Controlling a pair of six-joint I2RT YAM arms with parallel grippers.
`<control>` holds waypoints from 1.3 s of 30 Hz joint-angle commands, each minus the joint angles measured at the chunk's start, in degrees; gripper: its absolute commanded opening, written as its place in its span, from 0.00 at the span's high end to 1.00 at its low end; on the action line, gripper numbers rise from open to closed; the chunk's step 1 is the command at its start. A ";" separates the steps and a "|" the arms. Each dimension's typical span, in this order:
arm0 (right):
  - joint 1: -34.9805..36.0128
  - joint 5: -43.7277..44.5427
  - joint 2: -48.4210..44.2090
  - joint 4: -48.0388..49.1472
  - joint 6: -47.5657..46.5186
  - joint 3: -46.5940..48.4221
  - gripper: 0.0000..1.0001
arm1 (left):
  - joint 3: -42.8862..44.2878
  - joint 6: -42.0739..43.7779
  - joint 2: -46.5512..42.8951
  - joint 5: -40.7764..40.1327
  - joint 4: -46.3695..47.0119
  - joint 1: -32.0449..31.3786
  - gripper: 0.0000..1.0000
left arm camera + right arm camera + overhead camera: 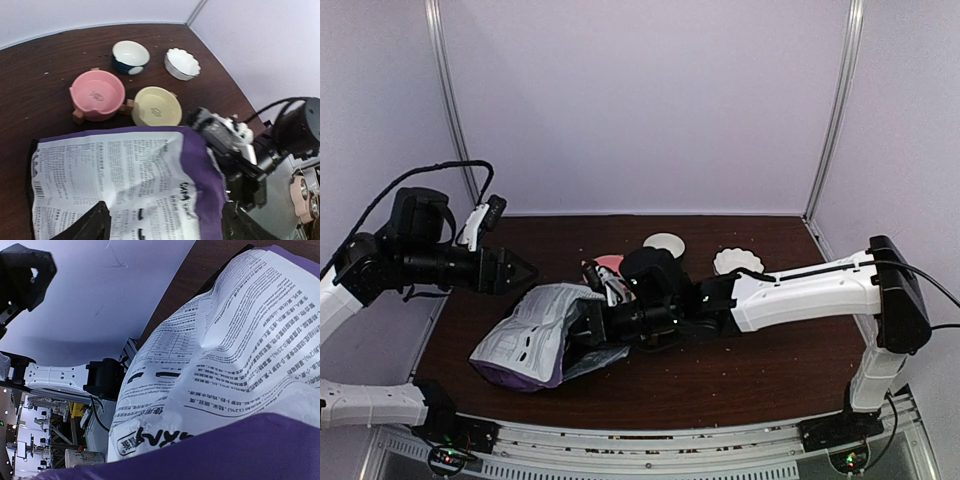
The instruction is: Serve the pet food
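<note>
The purple-and-white food bag [532,335] lies on its side on the dark table, mouth toward the right. My right gripper [592,325] reaches into that mouth; its fingertips are hidden by the bag, which fills much of the right wrist view [235,345]. My left gripper [523,269] hangs open above the bag's left end, touching nothing. In the left wrist view its dark fingers [92,225] stand wide in front of the printed bag [120,175]. The pet food is hidden.
Beyond the bag stand a pink bowl [97,95], a yellow bowl [156,106], a white-and-blue bowl [130,56] and a scalloped white bowl [182,63]. The right arm's white link [800,290] stretches across the table's right half. Walls close in behind and at both sides.
</note>
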 commanded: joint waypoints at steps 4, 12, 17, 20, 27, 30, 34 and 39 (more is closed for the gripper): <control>-0.65 2.37 -2.57 2.84 0.02 2.94 1.00 | 5.74 -3.81 5.25 -2.18 -0.73 -10.80 0.18; -0.64 2.96 -2.88 2.49 -0.20 2.76 1.00 | 12.04 -0.89 14.58 -10.40 -6.78 -17.89 0.18; -0.74 3.40 -3.32 2.18 -0.44 2.55 1.00 | 13.38 -0.54 16.71 -12.87 -8.97 -18.78 0.31; -0.72 3.89 -3.61 2.05 -0.49 2.38 1.00 | 13.14 -0.33 17.43 -12.89 -9.34 -19.49 0.44; -0.77 4.13 -3.68 2.49 -0.29 2.24 1.00 | 12.02 -0.48 17.68 -11.58 -9.34 -20.21 0.48; -0.81 4.29 -3.82 2.47 -0.20 2.06 1.00 | 11.53 -0.81 17.59 -11.41 -9.26 -20.51 0.65; -1.14 4.42 -5.20 3.25 0.20 0.18 1.00 | 11.54 -1.34 16.85 -13.55 -9.13 -21.31 1.00; -2.20 4.22 -9.69 7.72 2.94 -6.79 1.00 | 10.13 -2.36 10.98 -19.05 -6.31 -21.36 1.00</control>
